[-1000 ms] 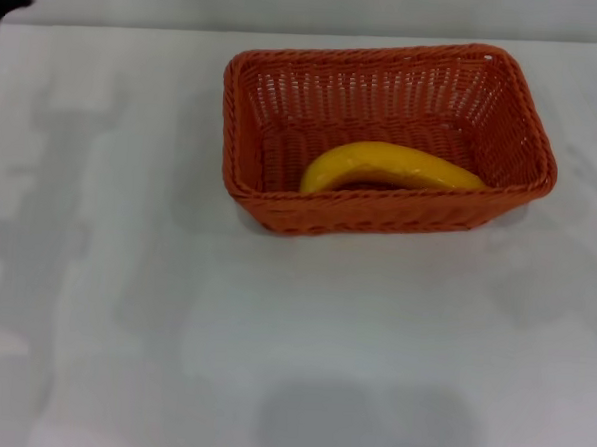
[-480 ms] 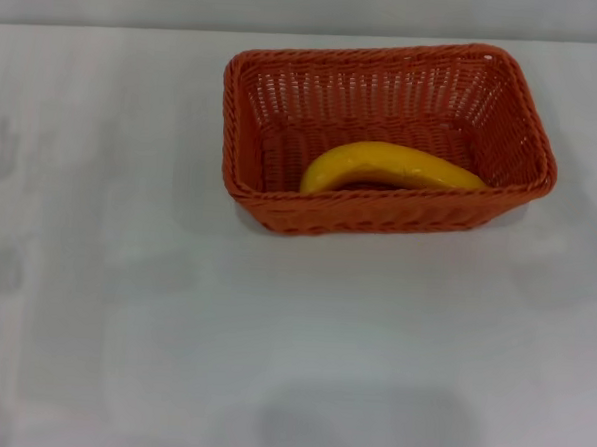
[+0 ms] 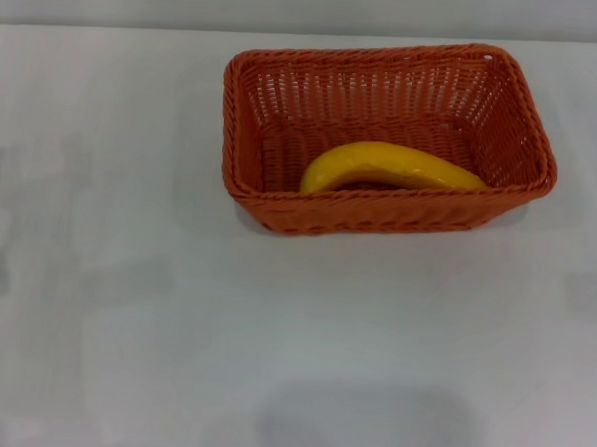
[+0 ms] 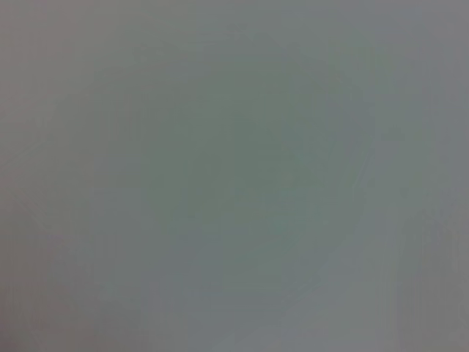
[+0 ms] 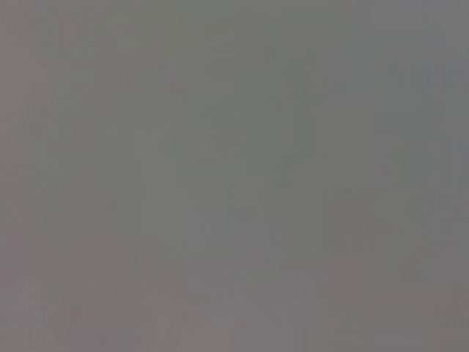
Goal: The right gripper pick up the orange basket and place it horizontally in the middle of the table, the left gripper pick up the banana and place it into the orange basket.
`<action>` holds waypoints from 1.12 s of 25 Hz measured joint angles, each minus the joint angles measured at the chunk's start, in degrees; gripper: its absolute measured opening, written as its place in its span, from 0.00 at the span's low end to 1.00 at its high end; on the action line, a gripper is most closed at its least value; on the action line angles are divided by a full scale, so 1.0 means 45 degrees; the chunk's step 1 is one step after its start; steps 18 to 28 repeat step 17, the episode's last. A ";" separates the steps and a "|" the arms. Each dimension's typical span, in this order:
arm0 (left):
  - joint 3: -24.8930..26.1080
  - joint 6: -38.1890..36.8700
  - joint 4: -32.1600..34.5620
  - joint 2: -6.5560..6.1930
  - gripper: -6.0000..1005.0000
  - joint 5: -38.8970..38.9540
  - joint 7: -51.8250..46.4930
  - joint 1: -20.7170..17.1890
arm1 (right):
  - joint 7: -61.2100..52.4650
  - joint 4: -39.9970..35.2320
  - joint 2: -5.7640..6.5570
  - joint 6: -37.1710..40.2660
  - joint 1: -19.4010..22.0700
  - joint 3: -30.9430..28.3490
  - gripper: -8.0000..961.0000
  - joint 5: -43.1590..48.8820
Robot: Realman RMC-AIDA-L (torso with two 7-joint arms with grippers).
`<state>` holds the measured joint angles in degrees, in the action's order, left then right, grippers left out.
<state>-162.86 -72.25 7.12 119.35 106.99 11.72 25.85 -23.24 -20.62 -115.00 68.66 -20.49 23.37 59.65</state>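
The orange basket lies lengthwise across the white table, a little behind and right of its middle in the head view. Inside it, against the near wall, rests the yellow banana, curved with its ends pointing toward me. Neither the left gripper nor the right gripper shows in the head view. Both wrist views hold only a flat grey surface with no fingers and no objects.
The table's far edge runs along the top of the head view with a grey wall behind it. Bare white tabletop lies left of, right of and in front of the basket.
The left arm, at the left edge of the head view one second ago with its green light, has withdrawn out of sight. Basket and banana have not moved.
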 joint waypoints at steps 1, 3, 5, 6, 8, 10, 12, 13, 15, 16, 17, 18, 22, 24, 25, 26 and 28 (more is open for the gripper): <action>0.0000 0.0056 0.0000 0.0001 0.86 -0.0009 0.0002 0.0008 | 0.0524 0.0175 -0.0002 0.0010 -0.0001 -0.0239 0.89 0.0000; 0.0000 0.0129 0.0000 0.0000 0.86 -0.0086 0.0005 0.0022 | 0.1719 0.0579 -0.0012 0.0070 -0.0001 -0.0695 0.89 -0.0018; -0.0007 0.0134 -0.0008 -0.0016 0.86 -0.0278 -0.0025 0.0023 | 0.2808 0.1034 -0.0016 0.0208 -0.0005 -0.0987 0.89 -0.0149; -0.0012 0.0135 -0.0012 -0.0027 0.86 -0.0516 -0.0048 0.0022 | 0.3091 0.1166 -0.0016 0.0284 -0.0004 -0.1036 0.89 -0.0229; -0.0017 0.0135 -0.0017 -0.0039 0.86 -0.1126 -0.0076 0.0005 | 0.3563 0.1485 -0.0015 0.0470 0.0015 -0.1088 0.89 -0.0469; -0.0016 0.0134 -0.0018 -0.0039 0.86 -0.1698 -0.0089 -0.0011 | 0.3663 0.1641 -0.0014 0.0519 0.0028 -0.1112 0.89 -0.0655; -0.0007 0.0168 -0.0020 -0.0028 0.86 -0.2000 -0.0094 0.0001 | 0.3686 0.1732 -0.0010 0.0522 0.0033 -0.1137 0.89 -0.0872; -0.0005 0.0232 -0.0020 -0.0019 0.86 -0.2021 -0.0096 0.0020 | 0.3692 0.1763 -0.0010 0.0522 0.0039 -0.1165 0.89 -0.0943; -0.0002 0.0439 -0.0010 -0.0006 0.86 -0.2036 -0.0098 0.0066 | 0.3689 0.1846 -0.0009 0.0520 0.0050 -0.1232 0.89 -0.1029; -0.0001 0.0529 0.0004 -0.0005 0.86 -0.2039 -0.0099 0.0072 | 0.3689 0.1879 -0.0009 0.0515 0.0054 -0.1249 0.89 -0.1061; 0.0000 0.0604 0.0025 -0.0004 0.86 -0.2040 -0.0103 0.0078 | 0.3690 0.1929 -0.0009 0.0493 0.0056 -0.1259 0.89 -0.1141; 0.0000 0.0604 0.0025 -0.0004 0.86 -0.2040 -0.0103 0.0078 | 0.3690 0.1929 -0.0009 0.0493 0.0056 -0.1259 0.89 -0.1141; 0.0000 0.0604 0.0025 -0.0004 0.86 -0.2040 -0.0103 0.0078 | 0.3690 0.1929 -0.0009 0.0493 0.0056 -0.1259 0.89 -0.1141; 0.0000 0.0604 0.0025 -0.0004 0.86 -0.2040 -0.0103 0.0078 | 0.3690 0.1929 -0.0009 0.0493 0.0056 -0.1259 0.89 -0.1141; 0.0000 0.0604 0.0025 -0.0004 0.86 -0.2040 -0.0103 0.0078 | 0.3690 0.1929 -0.0009 0.0493 0.0056 -0.1259 0.89 -0.1141; 0.0000 0.0604 0.0025 -0.0004 0.86 -0.2040 -0.0103 0.0078 | 0.3690 0.1929 -0.0009 0.0493 0.0056 -0.1259 0.89 -0.1141; 0.0000 0.0604 0.0025 -0.0004 0.86 -0.2040 -0.0103 0.0078 | 0.3690 0.1929 -0.0009 0.0493 0.0056 -0.1259 0.89 -0.1141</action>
